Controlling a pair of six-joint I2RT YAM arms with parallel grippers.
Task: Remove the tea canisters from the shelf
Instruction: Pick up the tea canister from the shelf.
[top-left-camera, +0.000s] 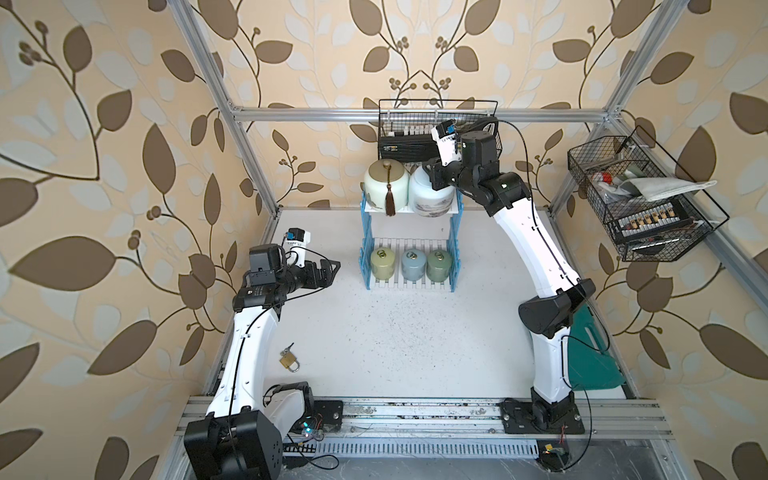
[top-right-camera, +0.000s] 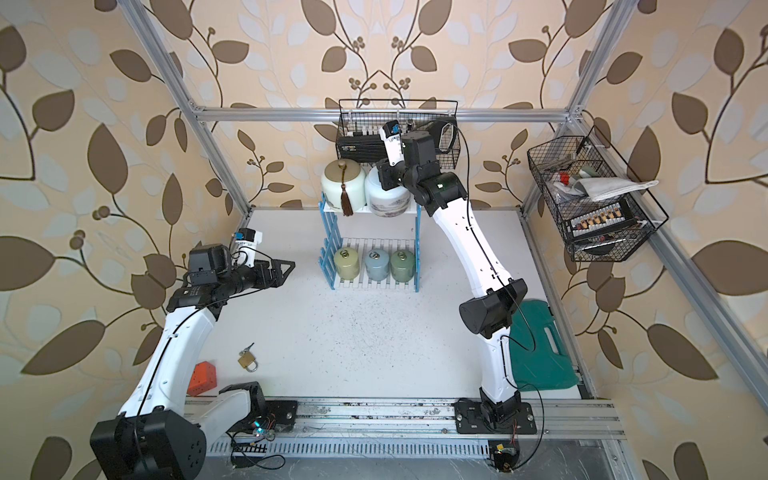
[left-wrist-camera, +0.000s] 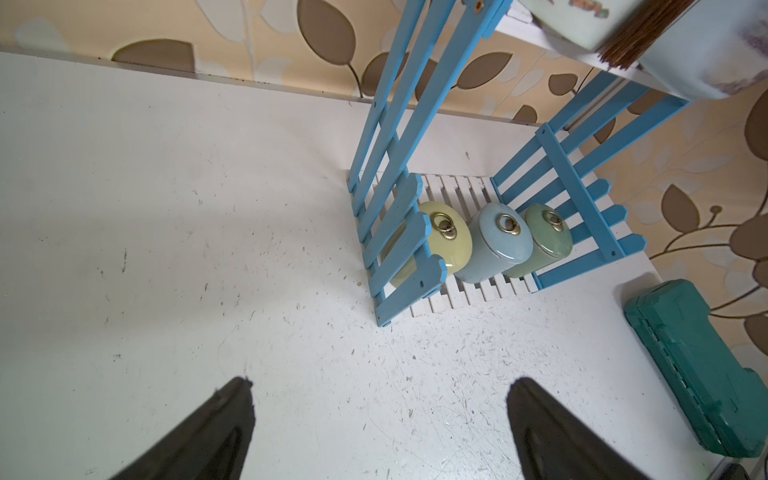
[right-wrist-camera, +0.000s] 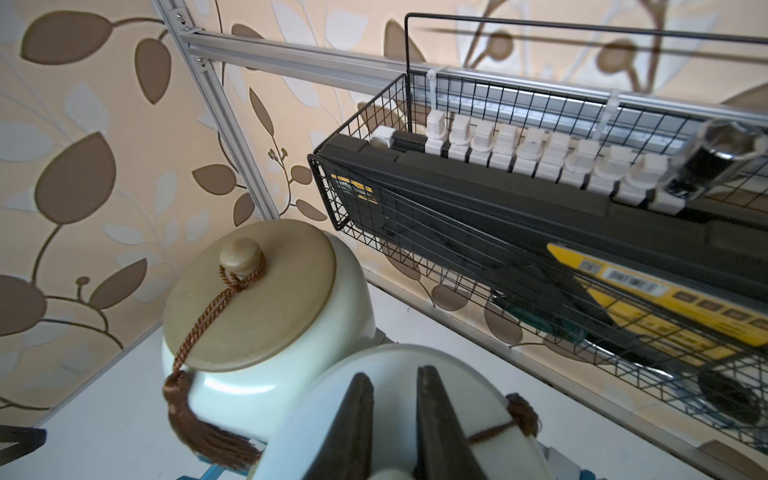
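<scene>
Right wrist view, right tool (right-wrist-camera: 395, 374) pinched on pale-blue canister (right-wrist-camera: 316, 399), its knob (right-wrist-camera: 390, 474) mostly hidden, left tool (left-wrist-camera: 380, 381) wide open, empty

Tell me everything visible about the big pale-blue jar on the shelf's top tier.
The pale-blue canister is a large, rounded, glossy jar, ceramic by its look, with a greyish painted scene low on its side. Its domed lid is on, with a brown cord and small tassel across it. It stands upright on the shelf's top board, close beside the cream canister; whether they touch is unclear. The right claw is shut over the lid, seemingly pinching its knob.
</scene>
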